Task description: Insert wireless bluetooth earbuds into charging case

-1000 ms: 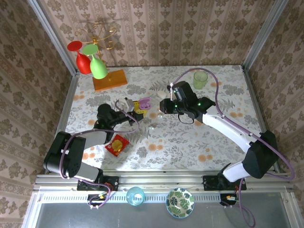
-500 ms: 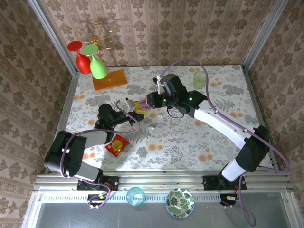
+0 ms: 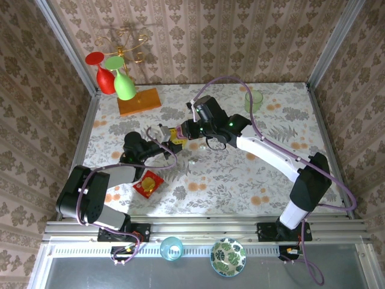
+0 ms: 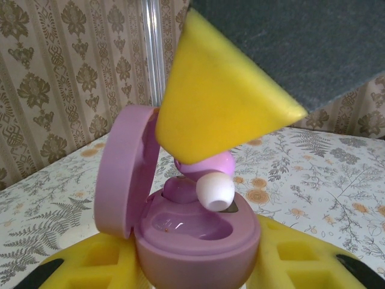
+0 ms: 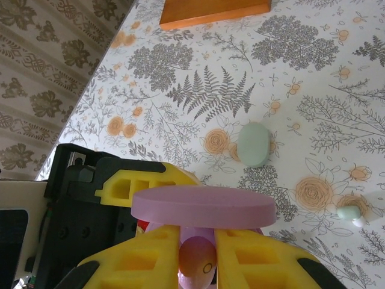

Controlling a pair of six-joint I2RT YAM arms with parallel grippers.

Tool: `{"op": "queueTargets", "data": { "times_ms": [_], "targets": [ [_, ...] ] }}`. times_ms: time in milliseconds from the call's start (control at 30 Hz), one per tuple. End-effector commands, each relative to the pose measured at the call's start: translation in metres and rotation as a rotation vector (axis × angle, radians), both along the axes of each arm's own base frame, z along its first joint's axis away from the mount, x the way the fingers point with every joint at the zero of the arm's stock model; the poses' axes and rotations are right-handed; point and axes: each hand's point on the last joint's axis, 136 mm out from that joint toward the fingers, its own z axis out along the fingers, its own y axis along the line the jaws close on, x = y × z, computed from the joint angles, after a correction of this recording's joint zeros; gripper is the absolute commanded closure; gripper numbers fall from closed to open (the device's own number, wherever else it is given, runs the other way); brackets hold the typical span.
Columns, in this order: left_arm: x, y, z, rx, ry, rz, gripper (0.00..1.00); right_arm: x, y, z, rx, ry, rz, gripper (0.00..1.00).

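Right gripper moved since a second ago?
Yes. The right gripper has swung left, away from the green cup and toward the orange base, ending with its earbud over the open purple case.

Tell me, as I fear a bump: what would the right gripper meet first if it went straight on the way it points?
Most likely the open purple charging case: the earbud held in the right gripper is right at its cavity. Exact depth is unclear.

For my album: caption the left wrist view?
A yellow fingertip holds a white-tipped purple earbud over the open purple case.
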Motion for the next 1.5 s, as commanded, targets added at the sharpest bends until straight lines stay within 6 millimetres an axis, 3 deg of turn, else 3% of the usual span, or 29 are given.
{"op": "queueTargets", "data": {
  "times_ms": [0,600,1033,1333,1467],
  "targets": [
    [-0.001,-0.001,0.002,-0.004,-0.028,-0.005,0.83,0.002,0.003,-0.001,-0.025,-0.007,-0.001,0.81],
    [0.000,-0.002,0.000,-0.002,-0.019,-0.008,0.83,-0.002,0.016,-0.010,-0.023,0.007,0.025,0.81],
    [0.000,-0.003,0.001,-0.006,-0.016,-0.013,0.83,-0.003,0.009,-0.007,-0.031,-0.011,0.004,0.68],
    [0.000,-0.004,0.001,-0.006,-0.015,-0.014,0.84,-0.008,0.007,0.000,-0.009,-0.024,0.013,0.69],
    [0.000,-0.004,0.000,-0.006,-0.015,-0.012,0.84,-0.010,0.012,0.002,0.022,-0.016,0.034,0.76]
  ]
}}
